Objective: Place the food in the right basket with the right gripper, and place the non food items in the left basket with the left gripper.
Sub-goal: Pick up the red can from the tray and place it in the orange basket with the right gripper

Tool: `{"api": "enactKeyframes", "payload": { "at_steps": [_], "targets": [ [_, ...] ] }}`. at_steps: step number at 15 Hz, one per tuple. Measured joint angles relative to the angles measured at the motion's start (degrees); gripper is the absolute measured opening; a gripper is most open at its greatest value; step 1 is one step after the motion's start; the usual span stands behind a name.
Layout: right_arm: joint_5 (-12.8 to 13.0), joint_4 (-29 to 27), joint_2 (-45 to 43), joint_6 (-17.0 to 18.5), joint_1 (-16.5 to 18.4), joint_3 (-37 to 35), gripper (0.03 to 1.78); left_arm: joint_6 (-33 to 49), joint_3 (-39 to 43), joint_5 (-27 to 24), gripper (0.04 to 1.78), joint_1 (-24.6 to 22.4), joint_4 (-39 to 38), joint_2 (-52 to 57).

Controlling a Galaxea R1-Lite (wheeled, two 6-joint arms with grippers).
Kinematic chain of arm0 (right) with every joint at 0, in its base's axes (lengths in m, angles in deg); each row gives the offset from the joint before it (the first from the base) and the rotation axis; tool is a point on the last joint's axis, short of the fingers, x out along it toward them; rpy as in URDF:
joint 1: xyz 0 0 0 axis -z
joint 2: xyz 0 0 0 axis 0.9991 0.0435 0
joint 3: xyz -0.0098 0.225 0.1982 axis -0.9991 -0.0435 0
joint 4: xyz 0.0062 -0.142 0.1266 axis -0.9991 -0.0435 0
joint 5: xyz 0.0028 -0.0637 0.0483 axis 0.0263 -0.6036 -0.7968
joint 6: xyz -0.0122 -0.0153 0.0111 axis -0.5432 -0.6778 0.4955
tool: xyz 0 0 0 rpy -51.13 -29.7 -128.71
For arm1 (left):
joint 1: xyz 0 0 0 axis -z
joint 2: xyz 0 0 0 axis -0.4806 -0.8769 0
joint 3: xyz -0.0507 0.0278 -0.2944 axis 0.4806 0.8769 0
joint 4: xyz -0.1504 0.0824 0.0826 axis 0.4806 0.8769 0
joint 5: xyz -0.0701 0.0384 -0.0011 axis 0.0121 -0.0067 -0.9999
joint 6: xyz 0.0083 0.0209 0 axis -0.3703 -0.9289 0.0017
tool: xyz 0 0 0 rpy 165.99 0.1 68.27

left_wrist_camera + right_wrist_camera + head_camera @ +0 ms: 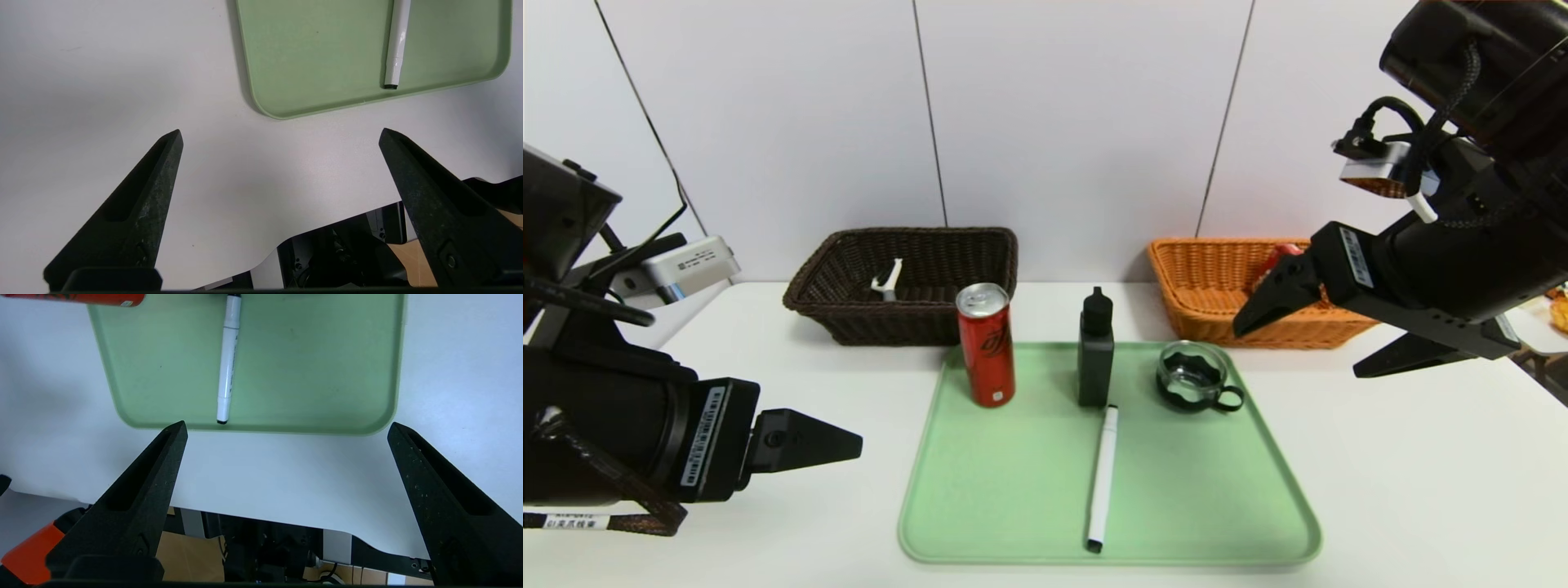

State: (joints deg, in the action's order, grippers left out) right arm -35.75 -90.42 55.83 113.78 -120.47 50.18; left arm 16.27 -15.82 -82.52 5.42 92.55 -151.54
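Observation:
A tall red can point(986, 343) stands upright on the green tray point(1013, 506), beside a black bottle point(1096, 351) and a glass cup in a black holder point(1194, 377). A white marker point(1103, 478) lies lengthwise on the tray in front of the bottle. The dark brown left basket point(833, 278) holds a white peeler point(888, 282). A red carton point(1278, 257) shows inside the orange right basket point(1209, 286). My right gripper point(1295, 354) hangs open and empty above the table in front of that basket. My left gripper point(854, 445) is open and empty left of the tray.
The white table's front edge point(286, 522) shows below both grippers in the wrist views. The tray's near rim point(327, 108) lies just beyond the left fingers point(155, 183). A white panelled wall stands right behind the baskets.

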Motion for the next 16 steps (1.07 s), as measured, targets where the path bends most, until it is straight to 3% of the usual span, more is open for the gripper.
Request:
{"api": "enactKeyframes", "payload": {
  "at_steps": [4, 6, 9, 14, 16],
  "targets": [
    [0.4, 1.5, -0.5, 3.3, -6.9, -0.8, 1.69, 0.2, 1.5, 0.0, 1.69, 0.0, 0.0, 0.7],
    [2.2, 6.4, -0.5, 4.3, -11.3, -1.7, 1.69, 0.2, 2.0, 0.0, 1.69, 0.0, 0.0, 1.3],
    [6.9, 17.9, -1.4, 4.5, -17.4, -8.9, 1.69, 0.3, 2.9, 0.0, 1.69, 0.0, 0.0, 2.8],
    [19.6, 46.7, -2.3, 0.2, -27.1, -29.5, 1.69, 1.8, 5.6, 0.1, 1.69, -0.1, 0.0, 5.4],
    [21.2, 55.0, -2.0, -0.8, -30.6, -33.3, 1.69, 1.9, 7.0, 0.1, 1.69, -0.1, 0.0, 6.4]
  ]
}}
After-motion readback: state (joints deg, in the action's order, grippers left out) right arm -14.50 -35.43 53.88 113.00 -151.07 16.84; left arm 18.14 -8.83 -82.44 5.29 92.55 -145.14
